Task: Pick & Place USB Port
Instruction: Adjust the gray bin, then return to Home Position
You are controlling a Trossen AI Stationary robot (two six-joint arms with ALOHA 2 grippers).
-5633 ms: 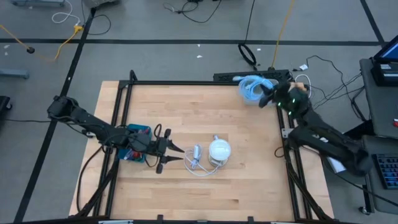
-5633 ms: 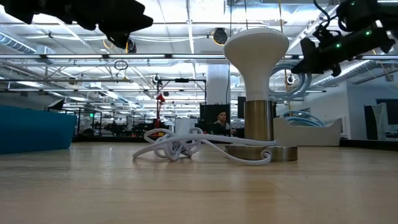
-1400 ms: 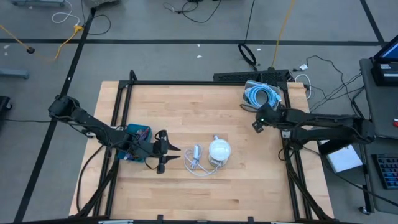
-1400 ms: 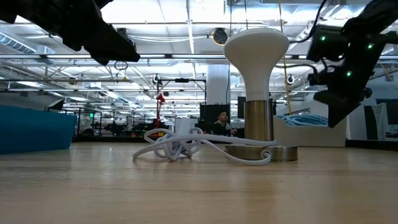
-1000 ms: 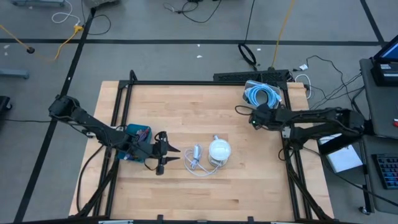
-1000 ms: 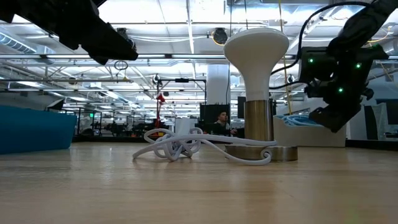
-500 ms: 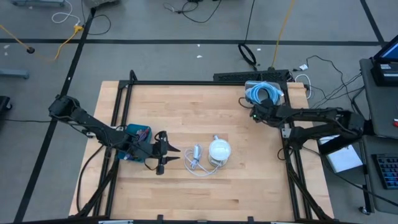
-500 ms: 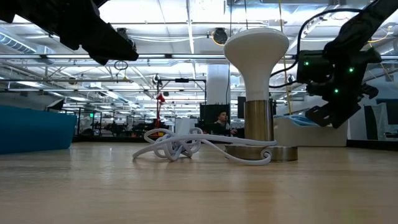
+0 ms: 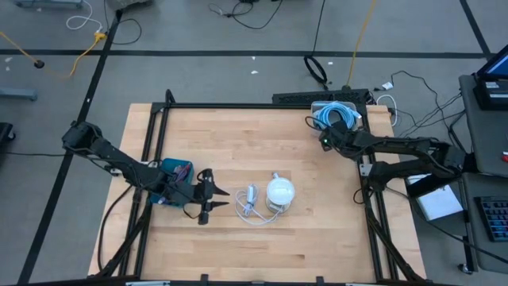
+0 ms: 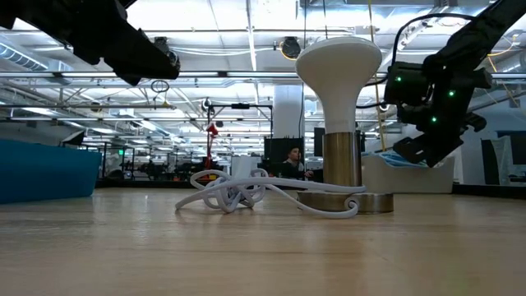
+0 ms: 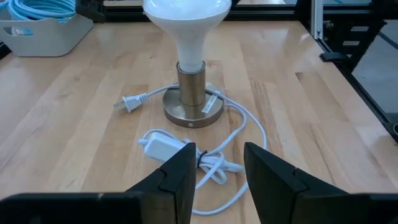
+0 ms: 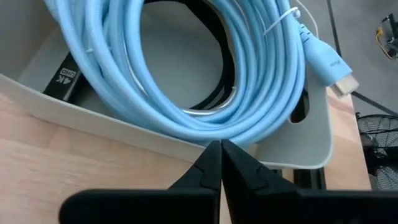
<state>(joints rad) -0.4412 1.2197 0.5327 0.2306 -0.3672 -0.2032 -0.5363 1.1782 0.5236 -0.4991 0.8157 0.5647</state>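
The wooden desk (image 9: 254, 151) sits inside a black frame and carries every object described here. The left arm reaches in from the desk's left edge, and its pincer (image 9: 213, 199) hovers above the surface just left of the lamp's white cord (image 9: 252, 208). In the left wrist view this pincer's fingers (image 11: 180, 177) stand partly apart with nothing between them. The right arm stretches in from the right edge toward the far right corner. There its pincer (image 9: 324, 137) hangs at the near rim of a grey tray (image 9: 354, 111). In the right wrist view the right pincer (image 12: 221, 162) is closed tip to tip, empty, just short of the tray wall (image 12: 124, 127).

The tray holds a coil of light-blue cable (image 12: 205, 68) ending in a metal-tipped plug (image 12: 333, 65); a black piece marked "4K" (image 12: 65, 78) lies beneath the coil.

A lamp with a white dome (image 9: 280, 191) on a metal stem and round base (image 11: 193, 109) stands near the desk's centre. Its cord lies looped beside the base, with a small white adapter (image 11: 163, 142) and a two-pronged plug (image 11: 124, 102).
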